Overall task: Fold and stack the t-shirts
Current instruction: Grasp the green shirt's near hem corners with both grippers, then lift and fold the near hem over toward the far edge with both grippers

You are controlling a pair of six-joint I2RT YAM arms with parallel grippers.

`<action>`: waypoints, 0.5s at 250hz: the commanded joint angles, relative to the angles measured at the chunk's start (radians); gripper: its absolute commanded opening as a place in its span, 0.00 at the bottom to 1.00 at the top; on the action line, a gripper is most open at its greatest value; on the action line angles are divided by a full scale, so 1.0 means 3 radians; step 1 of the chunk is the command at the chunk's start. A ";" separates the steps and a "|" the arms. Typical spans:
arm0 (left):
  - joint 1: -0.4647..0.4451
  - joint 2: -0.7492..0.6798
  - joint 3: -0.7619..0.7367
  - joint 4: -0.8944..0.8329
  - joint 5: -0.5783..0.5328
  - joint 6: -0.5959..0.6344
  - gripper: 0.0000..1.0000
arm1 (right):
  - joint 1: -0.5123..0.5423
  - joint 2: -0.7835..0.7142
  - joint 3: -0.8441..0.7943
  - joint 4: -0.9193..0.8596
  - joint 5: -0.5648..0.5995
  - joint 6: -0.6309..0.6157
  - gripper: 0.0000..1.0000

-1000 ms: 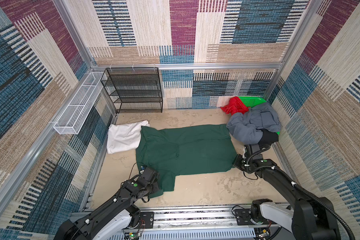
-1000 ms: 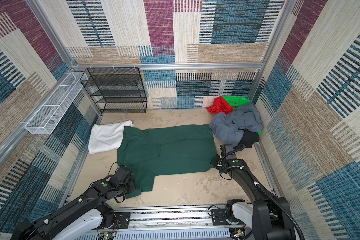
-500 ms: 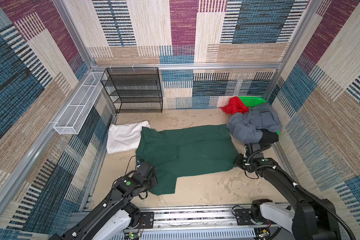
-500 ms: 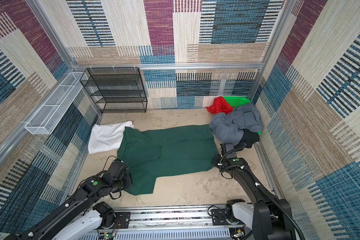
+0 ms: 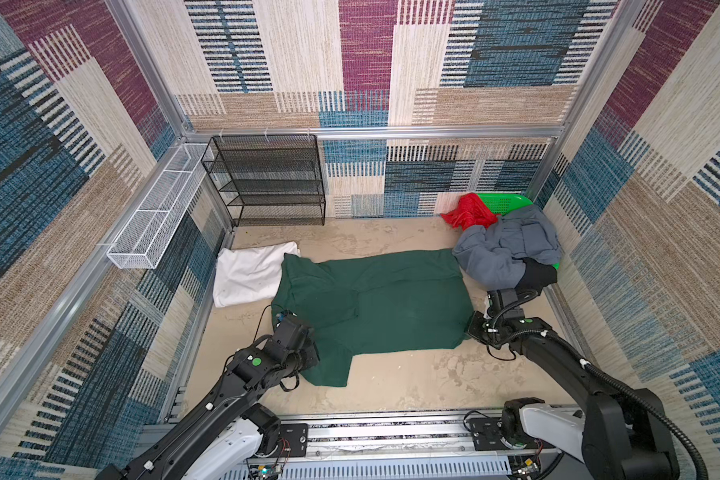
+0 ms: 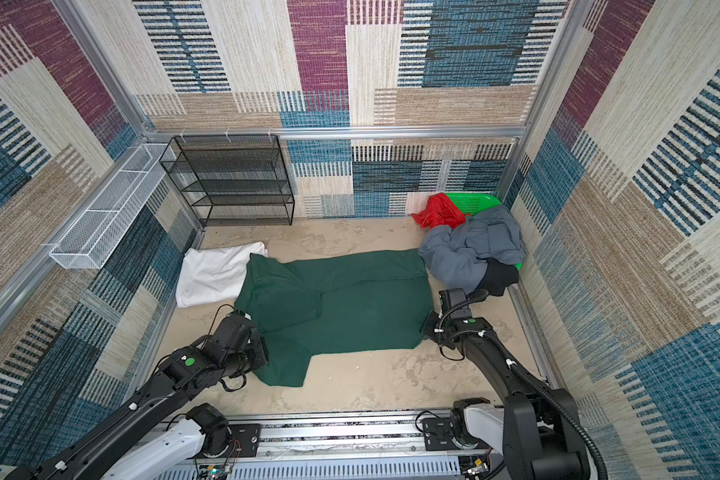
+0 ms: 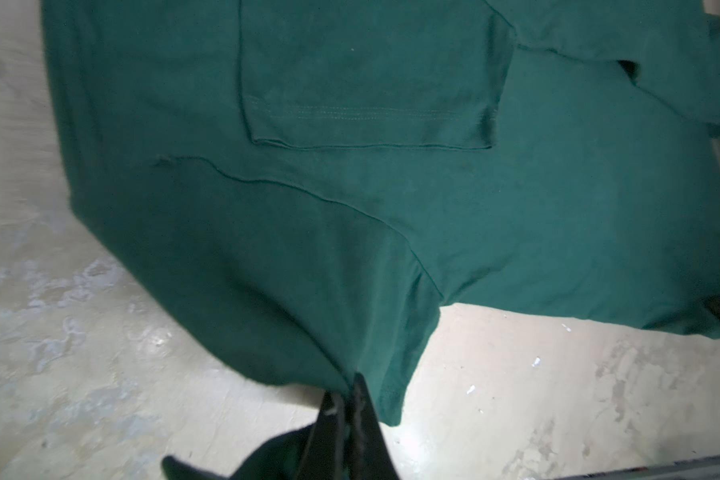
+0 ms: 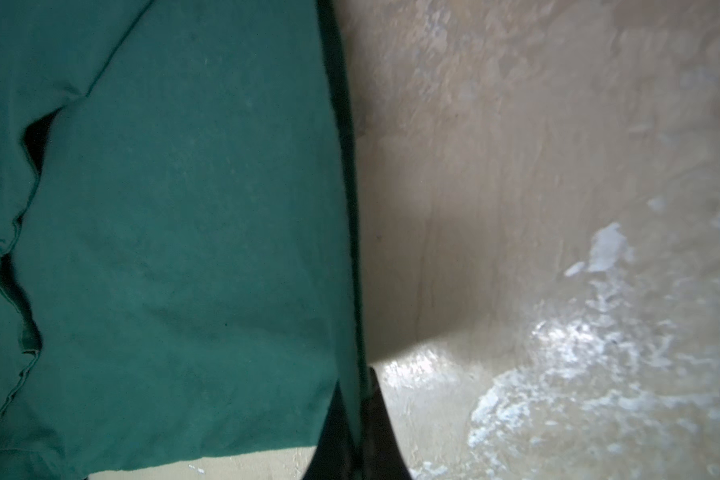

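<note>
Dark green cotton t-shirt [image 5: 391, 303] lies spread at centre frame in both top views. Left gripper [image 7: 348, 392], pinched tight on its lower-left sleeve, has just edged upward; right gripper [image 8: 360, 386] clamps the right hem. Sleeve fold starting, I'd say.

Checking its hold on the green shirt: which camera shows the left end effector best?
The left wrist view: the left end effector is close, shut on an edge of the dark green t-shirt. In both top views the arm's wrist hides its jaws. The right wrist view lacks it.
</note>
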 commanded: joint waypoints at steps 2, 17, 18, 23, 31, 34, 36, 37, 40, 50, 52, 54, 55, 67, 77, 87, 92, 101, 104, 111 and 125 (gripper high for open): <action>0.0006 0.0009 -0.0055 0.0295 0.0123 -0.0034 0.00 | 0.0003 0.0023 -0.0008 0.0214 -0.0086 -0.0002 0.00; 0.0020 0.0047 -0.0069 0.0334 0.0132 -0.0047 0.00 | 0.0001 0.0076 0.0015 0.0265 -0.0099 0.0008 0.00; 0.0021 0.0049 -0.0067 0.0340 0.0134 -0.0047 0.00 | 0.0002 0.0082 0.0019 0.0267 -0.0100 0.0008 0.00; 0.0026 0.0067 -0.0066 0.0348 0.0137 -0.0042 0.00 | 0.0001 0.0108 0.0027 0.0278 -0.0107 0.0003 0.00; 0.0031 0.0099 -0.0062 0.0365 0.0149 -0.0043 0.00 | 0.0003 0.0159 0.0046 0.0289 -0.0120 -0.0005 0.00; 0.0036 0.0113 -0.0060 0.0370 0.0152 -0.0038 0.00 | 0.0003 0.0179 0.0052 0.0288 -0.0125 -0.0013 0.00; 0.0039 0.0123 -0.0055 0.0368 0.0152 -0.0038 0.00 | 0.0003 0.0190 0.0053 0.0291 -0.0130 -0.0015 0.00; 0.0040 0.0126 -0.0055 0.0370 0.0154 -0.0037 0.00 | 0.0003 0.0195 0.0056 0.0288 -0.0133 -0.0016 0.00; 0.0044 0.0138 -0.0050 0.0376 0.0163 -0.0036 0.00 | 0.0003 0.0211 0.0066 0.0288 -0.0140 -0.0022 0.00; 0.0056 0.0182 -0.0027 0.0387 0.0185 -0.0034 0.00 | 0.0003 0.0274 0.0081 0.0278 -0.0161 -0.0028 0.00; 0.0057 0.0190 -0.0019 0.0387 0.0187 -0.0032 0.00 | 0.0003 0.0286 0.0086 0.0279 -0.0164 -0.0030 0.00; 0.0061 0.0200 -0.0016 0.0387 0.0192 -0.0031 0.00 | 0.0003 0.0294 0.0093 0.0280 -0.0169 -0.0032 0.00; 0.0064 0.0202 -0.0015 0.0387 0.0192 -0.0031 0.00 | 0.0003 0.0298 0.0094 0.0280 -0.0171 -0.0035 0.00; 0.0081 0.0238 0.0023 0.0377 0.0210 -0.0022 0.00 | 0.0003 0.0336 0.0095 0.0282 -0.0188 -0.0037 0.00; 0.0097 0.0259 0.0047 0.0373 0.0207 -0.0007 0.00 | 0.0003 0.0344 0.0094 0.0289 -0.0176 -0.0038 0.00; 0.0125 0.0274 0.0075 0.0360 0.0190 0.0002 0.00 | 0.0003 0.0351 0.0095 0.0312 -0.0159 -0.0031 0.00; 0.0140 0.0278 0.0091 0.0352 0.0181 0.0009 0.00 | 0.0003 0.0351 0.0104 0.0323 -0.0152 -0.0025 0.00; 0.0185 0.0298 0.0121 0.0362 0.0186 0.0027 0.00 | 0.0001 0.0359 0.0123 0.0330 -0.0137 -0.0017 0.00; 0.0198 0.0302 0.0132 0.0364 0.0191 0.0029 0.00 | 0.0001 0.0374 0.0130 0.0333 -0.0140 -0.0017 0.00; 0.0231 0.0322 0.0159 0.0380 0.0199 0.0051 0.00 | 0.0000 0.0398 0.0156 0.0340 -0.0149 -0.0018 0.00; 0.0300 0.0387 0.0208 0.0421 0.0225 0.0102 0.00 | 0.0003 0.0464 0.0201 0.0351 -0.0167 -0.0026 0.00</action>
